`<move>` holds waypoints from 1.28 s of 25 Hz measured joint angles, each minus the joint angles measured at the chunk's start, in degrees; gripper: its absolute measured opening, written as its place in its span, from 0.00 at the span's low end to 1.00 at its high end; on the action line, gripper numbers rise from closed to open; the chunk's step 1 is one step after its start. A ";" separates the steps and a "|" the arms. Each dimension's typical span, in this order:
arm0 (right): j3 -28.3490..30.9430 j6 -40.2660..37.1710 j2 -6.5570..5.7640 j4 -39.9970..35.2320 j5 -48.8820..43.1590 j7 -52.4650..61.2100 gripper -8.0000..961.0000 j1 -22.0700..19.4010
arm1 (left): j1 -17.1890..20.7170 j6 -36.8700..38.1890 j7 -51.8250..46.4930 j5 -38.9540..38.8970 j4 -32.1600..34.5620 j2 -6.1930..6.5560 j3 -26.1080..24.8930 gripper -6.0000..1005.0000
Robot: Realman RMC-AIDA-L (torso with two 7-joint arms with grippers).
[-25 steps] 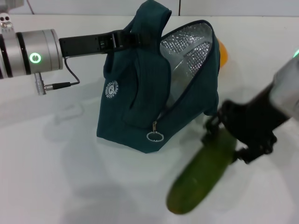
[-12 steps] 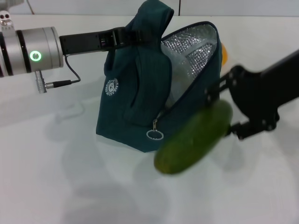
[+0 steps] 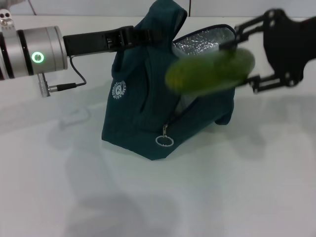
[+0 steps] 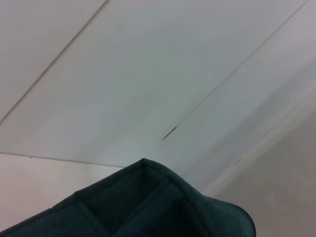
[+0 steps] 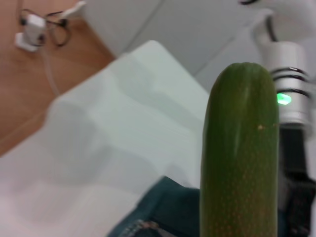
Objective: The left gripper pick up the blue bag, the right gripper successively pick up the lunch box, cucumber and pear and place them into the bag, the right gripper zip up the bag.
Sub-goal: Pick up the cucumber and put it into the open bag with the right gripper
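The cucumber step is in hand: the right pincer (image 3: 247, 61) grips the cucumber (image 3: 210, 72) by one end and carries it lying roughly level in the air, just above and in front of the open mouth of the blue bag (image 3: 148, 113). The bag stands on the white table (image 3: 74, 187) toward its far edge, its silver lining (image 3: 202, 39) showing in the gap, and the zip pull ring (image 3: 164, 141) hangs low on the front, so the zip is undone. The left pincer (image 3: 140, 35) reaches in from the table's left side and is clamped on the bag's top fold, keeping the bag upright and the mouth spread.

The lunch box is not to be seen; it may already be inside, though the frames cannot confirm that. No pear shows either.

Next, as I judge it, the right pincer must tip the cucumber's free end down toward the lining, steer it between the zip edges without dragging the rim shut, and let go only once it is well inside
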 joint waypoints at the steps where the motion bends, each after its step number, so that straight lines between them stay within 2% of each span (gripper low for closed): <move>1: 0.74 0.95 -0.01 0.75 0.03 -0.03 0.63 -0.01 | -0.01 0.09 -0.01 -0.25 0.00 0.00 0.01 0.07; 10: 4.59 9.65 -0.12 11.64 1.93 0.24 0.63 -0.12 | -0.01 0.34 0.66 -1.06 0.58 0.18 0.06 0.07; 21: 11.72 11.60 -0.30 17.16 13.06 1.95 0.64 -3.45 | -0.01 0.14 0.92 -1.04 2.06 0.26 0.11 0.07; 26: 14.66 12.65 -1.46 23.37 14.77 3.57 0.64 -3.53 | 0.22 0.23 1.32 -1.15 1.77 0.11 0.12 0.07; 32: 13.75 15.96 -2.25 25.69 11.84 5.63 0.65 -3.73 | 0.58 0.22 2.11 -1.33 1.62 -0.04 0.10 0.07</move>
